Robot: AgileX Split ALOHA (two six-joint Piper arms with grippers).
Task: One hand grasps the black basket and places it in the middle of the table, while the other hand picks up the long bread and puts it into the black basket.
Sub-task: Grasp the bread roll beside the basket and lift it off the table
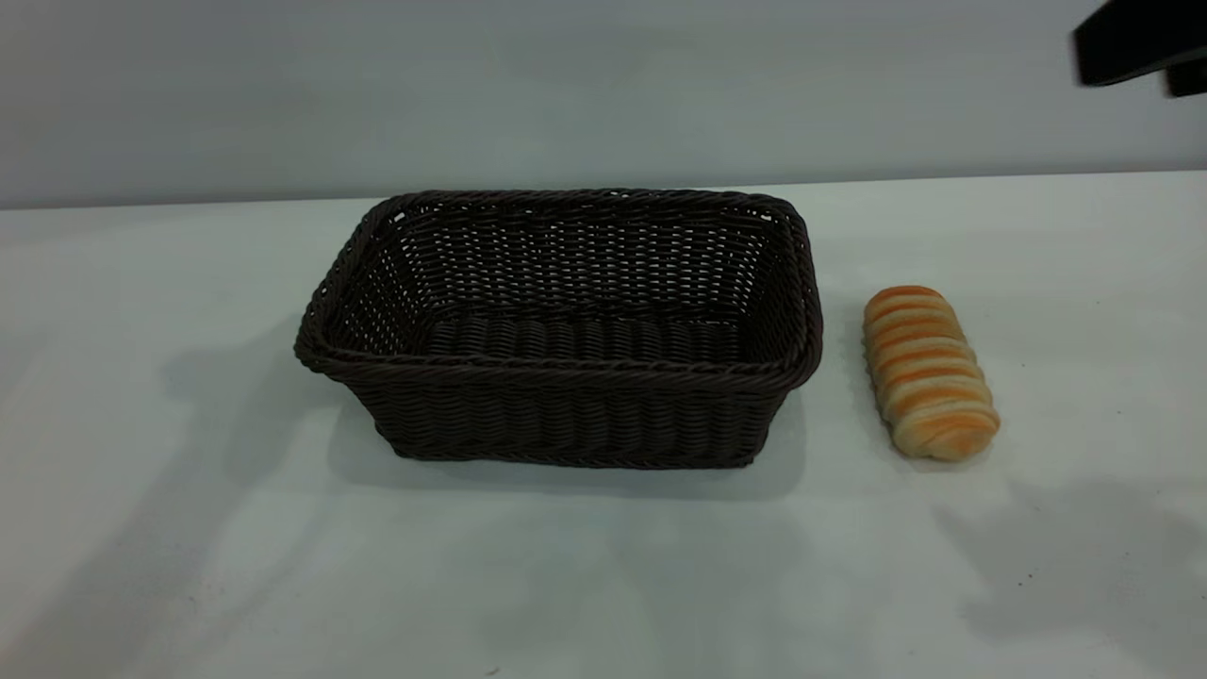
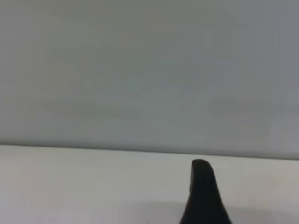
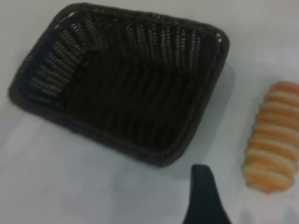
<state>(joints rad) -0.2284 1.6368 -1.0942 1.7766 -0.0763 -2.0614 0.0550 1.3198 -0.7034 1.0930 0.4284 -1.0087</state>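
— Across the whole scene, what's the biggest thing?

— That's the table point(image 1: 189, 566), a wide pale grey-white top that runs back to a plain grey wall. A few tiny dark specks mark it, and soft shadows lie near its front edge.

— And on it?

— At the middle of the table stands the black basket point(image 1: 566, 415), upright and open. It is a large rectangular piece of black-brown wicker with a braided rim, and its sloping sides let light through the weave. Its long sides run parallel to the table's front edge. Nothing lies inside it.

— Where is the long bread?

— Just beside the basket, on the side toward the table's right edge, with a strip of bare table between them. The long bread point(image 1: 930, 372) is a small oblong loaf resting flat, ridged top up, striped orange-brown and cream. Its length points roughly from the far edge toward the front edge.

— The arms?

— The right gripper point(image 1: 1136, 42) hangs high above the table's far right corner, well clear of the bread. Its wrist camera looks down on basket and loaf, showing one black fingertip point(image 3: 202, 186). I cannot tell whether its fingers are apart or together.

— The left one?

— Only a single black fingertip point(image 2: 202, 182) shows in its own wrist view, high over bare table, facing the wall. Apart or together, I cannot tell.
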